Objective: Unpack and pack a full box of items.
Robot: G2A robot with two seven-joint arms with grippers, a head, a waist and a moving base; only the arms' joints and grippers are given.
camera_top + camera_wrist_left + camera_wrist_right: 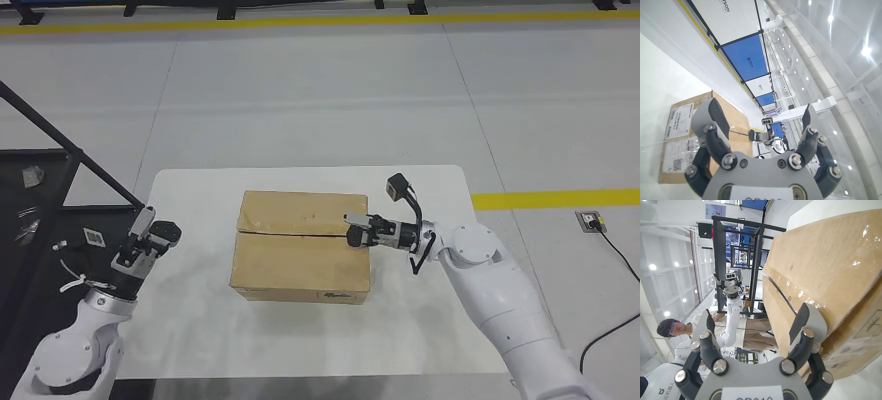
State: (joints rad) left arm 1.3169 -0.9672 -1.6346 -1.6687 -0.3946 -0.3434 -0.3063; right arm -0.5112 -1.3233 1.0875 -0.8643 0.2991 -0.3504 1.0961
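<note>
— Where's the box?
— On the white table (420, 190), about in the middle. The box (300, 250) is brown cardboard, with its flaps shut and a seam (300, 235) running across the top. Labels (680, 121) cover the end facing the left arm.
— And the right gripper?
— The right gripper (755, 311) is at the box's right edge, by the end of the seam. Its jaws are spread wide and hold nothing. One finger (806, 321) lies against the top, the other is out in the air.
— The left?
— The left gripper (761, 107) is by the table's left edge, well apart from the box, jaws wide and empty.
</note>
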